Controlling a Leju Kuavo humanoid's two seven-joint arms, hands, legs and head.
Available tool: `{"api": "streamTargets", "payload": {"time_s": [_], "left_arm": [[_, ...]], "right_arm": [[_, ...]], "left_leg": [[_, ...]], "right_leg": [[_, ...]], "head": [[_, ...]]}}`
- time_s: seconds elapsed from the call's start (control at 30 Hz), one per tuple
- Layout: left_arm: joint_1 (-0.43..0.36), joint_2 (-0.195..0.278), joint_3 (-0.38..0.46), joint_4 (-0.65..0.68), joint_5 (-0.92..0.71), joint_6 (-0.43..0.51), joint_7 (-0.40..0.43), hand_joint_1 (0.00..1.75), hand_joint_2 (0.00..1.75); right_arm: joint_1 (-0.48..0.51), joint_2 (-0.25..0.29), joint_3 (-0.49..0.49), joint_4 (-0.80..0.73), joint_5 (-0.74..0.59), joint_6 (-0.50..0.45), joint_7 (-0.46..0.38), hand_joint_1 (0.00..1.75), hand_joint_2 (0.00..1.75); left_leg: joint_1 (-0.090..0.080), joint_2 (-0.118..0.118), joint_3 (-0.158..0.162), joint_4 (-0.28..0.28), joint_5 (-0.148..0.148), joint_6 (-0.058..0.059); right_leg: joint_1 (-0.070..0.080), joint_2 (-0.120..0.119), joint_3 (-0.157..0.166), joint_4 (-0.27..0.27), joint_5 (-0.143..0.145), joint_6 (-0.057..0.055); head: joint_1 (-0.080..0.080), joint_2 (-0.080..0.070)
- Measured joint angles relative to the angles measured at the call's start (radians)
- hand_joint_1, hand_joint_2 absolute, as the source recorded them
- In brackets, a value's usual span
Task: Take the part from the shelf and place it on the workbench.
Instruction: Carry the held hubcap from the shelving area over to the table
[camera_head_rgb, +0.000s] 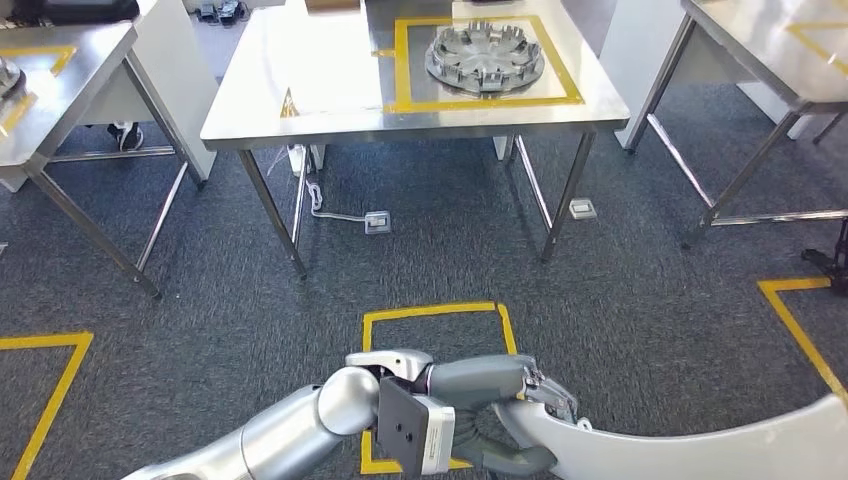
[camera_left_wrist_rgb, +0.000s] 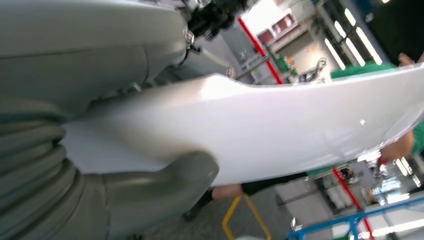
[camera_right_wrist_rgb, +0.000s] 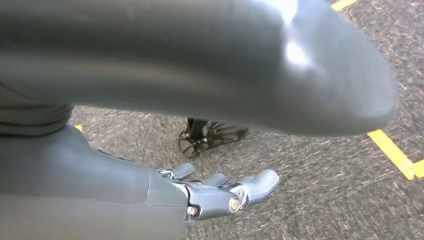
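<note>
From the head view, the left robot hand (camera_head_rgb: 520, 400) grips one end of a long pale panel (camera_head_rgb: 700, 445), the part in this task, which runs out to the right from the fingers, low in front of the body. Carried flat and sideways like this, it probably stays level and clear of the legs while the robot faces the table (camera_head_rgb: 330, 90) well ahead of the hand. On that table, inside a yellow tape frame, lies a round metal wheel piece (camera_head_rgb: 485, 55). The carpet below the hand bears a yellow square (camera_head_rgb: 435, 315), likely a standing mark.

In the left wrist view, the thick grey thumb (camera_left_wrist_rgb: 170, 180) presses under the white panel (camera_left_wrist_rgb: 260, 130) with the rest of the hand above it, a clamp on the panel's end that leaves most of its length hanging free. A person's hand (camera_left_wrist_rgb: 407, 60) shows at the far end.

In the right wrist view, the right robot hand (camera_right_wrist_rgb: 225, 192) hangs above the carpet with its fingers apart, holding nothing, seemingly idle.
</note>
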Motion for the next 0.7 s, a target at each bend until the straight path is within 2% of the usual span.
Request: {"api": "streamTargets", "payload": {"time_s": [0.1, 0.13, 0.2, 0.23, 0.27, 0.3, 0.33, 0.37, 0.4, 0.43, 0.47, 0.5, 0.53, 0.6, 0.63, 0.67, 0.7], "left_arm": [[-0.007, -0.010, -0.001, -0.003, 0.008, 0.000, 0.009, 1.75, 1.75], [-0.012, -0.015, -0.002, -0.003, 0.011, 0.000, 0.010, 1.75, 1.75], [-0.019, -0.023, -0.004, -0.003, 0.015, 0.000, 0.011, 1.75, 1.75], [-0.021, -0.025, -0.005, -0.002, 0.017, 0.000, 0.012, 1.75, 1.75], [-0.022, -0.026, -0.006, -0.001, 0.018, 0.000, 0.013, 1.75, 1.75], [-0.021, -0.026, -0.007, 0.000, 0.019, 0.000, 0.014, 1.75, 1.75], [-0.021, -0.026, -0.007, 0.001, 0.019, 0.000, 0.014, 1.75, 1.75], [-0.021, -0.026, -0.008, 0.001, 0.019, 0.000, 0.014, 1.75, 1.75], [-0.021, -0.026, -0.008, 0.001, 0.019, 0.000, 0.014, 1.75, 1.75], [-0.022, -0.026, -0.009, 0.002, 0.019, 0.000, 0.014, 1.75, 1.75], [-0.023, -0.026, -0.010, 0.004, 0.020, 0.000, 0.014, 1.75, 1.75], [-0.023, -0.025, -0.011, 0.004, 0.020, 0.000, 0.015, 1.75, 1.75], [-0.024, -0.025, -0.011, 0.005, 0.021, 0.000, 0.015, 1.75, 1.75], [-0.028, -0.027, -0.011, 0.002, 0.022, 0.000, 0.016, 1.75, 1.75], [-0.030, -0.027, -0.011, 0.000, 0.022, 0.000, 0.016, 1.75, 1.75], [-0.031, -0.027, -0.011, -0.001, 0.022, 0.001, 0.016, 1.75, 1.75], [-0.030, -0.025, -0.010, -0.002, 0.022, 0.002, 0.016, 1.75, 1.75]], "right_arm": [[-0.002, 0.000, -0.001, 0.000, -0.010, 0.000, 0.000, 0.00, 0.00], [-0.003, 0.001, -0.001, 0.000, -0.012, 0.001, 0.000, 0.00, 0.00], [-0.007, 0.001, -0.001, 0.000, -0.013, 0.004, 0.001, 0.00, 0.00], [-0.008, 0.002, -0.002, 0.000, -0.014, 0.005, 0.001, 0.00, 0.00], [-0.007, 0.002, -0.002, 0.000, -0.014, 0.005, 0.001, 0.00, 0.00], [-0.006, 0.001, -0.002, 0.000, -0.015, 0.003, 0.001, 0.00, 0.00], [-0.004, 0.001, -0.002, 0.000, -0.015, 0.002, 0.001, 0.00, 0.00], [-0.002, 0.001, -0.003, 0.000, -0.015, 0.000, 0.001, 0.00, 0.00], [-0.001, 0.001, -0.003, 0.000, -0.015, 0.000, 0.001, 0.00, 0.00], [0.001, 0.001, -0.003, 0.000, -0.015, 0.000, 0.001, 0.00, 0.00], [0.003, 0.002, -0.003, 0.000, -0.015, 0.001, 0.002, 0.00, 0.00], [0.004, 0.002, -0.003, 0.000, -0.014, 0.002, 0.002, 0.00, 0.00], [0.004, 0.002, -0.003, 0.000, -0.014, 0.002, 0.002, 0.00, 0.00], [0.002, 0.003, -0.003, 0.000, -0.014, 0.002, 0.001, 0.00, 0.00], [0.002, 0.003, -0.003, 0.000, -0.013, 0.002, 0.001, 0.00, 0.00], [0.001, 0.003, -0.003, 0.000, -0.012, 0.002, 0.001, 0.00, 0.00], [0.002, 0.003, -0.003, 0.000, -0.010, 0.002, 0.001, 0.00, 0.00]], "left_leg": [[0.003, -0.004, 0.031, -0.017, -0.007, 0.015], [0.006, -0.004, 0.045, -0.022, -0.011, 0.021], [0.009, -0.002, 0.069, -0.030, -0.024, 0.026], [0.009, -0.001, 0.078, -0.031, -0.034, 0.028], [0.010, -0.002, 0.088, -0.031, -0.044, 0.027], [0.010, -0.003, 0.099, -0.031, -0.055, 0.026], [0.011, -0.004, 0.114, -0.031, -0.067, 0.024], [0.012, -0.005, 0.131, -0.031, -0.080, 0.021], [0.014, -0.005, 0.146, -0.031, -0.094, 0.017], [0.013, -0.005, 0.162, -0.028, -0.110, 0.013], [0.012, -0.006, 0.172, -0.028, -0.123, 0.007], [0.010, -0.006, 0.181, -0.030, -0.136, 0.001], [0.009, -0.007, 0.192, -0.029, -0.142, -0.007], [0.010, -0.007, 0.200, -0.017, -0.139, -0.019], [0.011, -0.005, 0.188, 0.017, -0.130, -0.024], [0.012, -0.003, 0.161, 0.066, -0.126, -0.028], [0.013, -0.002, 0.119, 0.129, -0.131, -0.031]], "right_leg": [[0.001, -0.001, 0.010, 0.027, 0.006, 0.019], [0.001, -0.002, -0.007, 0.062, 0.010, 0.024], [-0.002, -0.005, -0.078, 0.170, -0.006, 0.032], [-0.003, -0.005, -0.125, 0.227, -0.029, 0.036], [-0.004, -0.005, -0.167, 0.266, -0.055, 0.040], [-0.006, -0.006, -0.197, 0.280, -0.073, 0.042], [-0.007, -0.006, -0.215, 0.266, -0.073, 0.045], [-0.009, -0.006, -0.218, 0.224, -0.048, 0.047], [-0.011, -0.007, -0.211, 0.163, 0.003, 0.049], [-0.012, -0.011, -0.204, 0.098, 0.066, 0.049], [-0.012, -0.016, -0.196, 0.050, 0.113, 0.045], [-0.011, -0.019, -0.190, 0.022, 0.143, 0.039], [-0.010, -0.021, -0.186, 0.012, 0.150, 0.031], [-0.010, -0.017, -0.168, 0.011, 0.133, 0.013], [-0.011, -0.016, -0.156, 0.009, 0.126, 0.006], [-0.011, -0.015, -0.143, 0.007, 0.118, -0.001], [-0.011, -0.015, -0.131, 0.006, 0.108, -0.005]], "head": [[0.000, 0.000], [0.002, 0.000], [0.008, 0.000], [0.010, 0.000], [0.012, 0.000], [0.012, 0.000], [0.013, 0.000], [0.014, 0.000], [0.015, 0.000], [0.017, 0.000], [0.019, 0.000], [0.019, 0.000], [0.019, 0.000], [0.016, 0.000], [0.015, 0.000], [0.012, 0.000], [0.010, 0.000]]}}
